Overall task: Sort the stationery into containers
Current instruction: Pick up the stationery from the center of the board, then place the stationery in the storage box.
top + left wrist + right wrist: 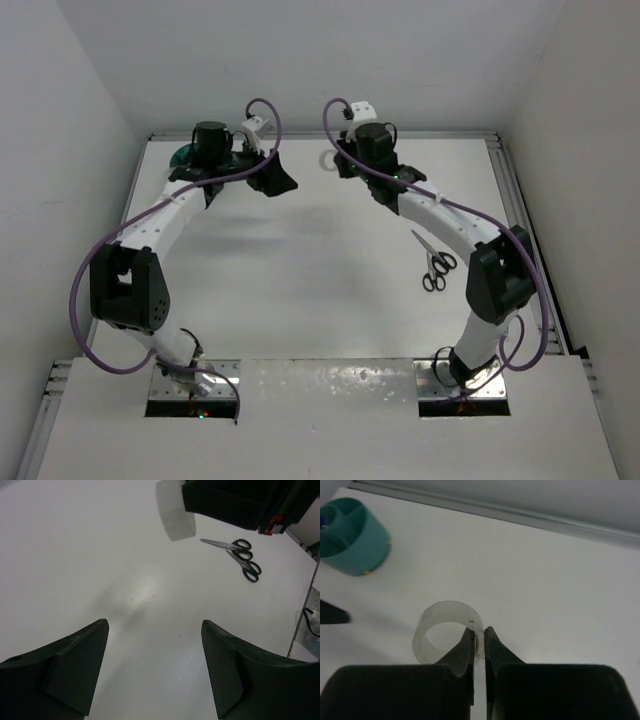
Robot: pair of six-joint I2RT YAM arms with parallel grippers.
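the right gripper (478,630) has its jaws closed on the translucent white tape roll (449,630), pinching the near wall of the ring, with one finger inside the hoop and the other outside it. the roll is lifted well clear of the white bench (545,580). in the top view this gripper and roll sit near the far edge of the bench, right of centre. the round teal plastic tub (351,539) with inner dividers stands well apart to the left of the roll, upright, with something small and blue showing in one compartment at the picture's edge. the left gripper (155,624) hangs over bare bench between tub and roll, its jaws spread wide with nothing between them. the black-handled scissors (435,265) lie flat on the right side of the bench, beside the right arm, blades nearly shut and pointing away from the arm bases.
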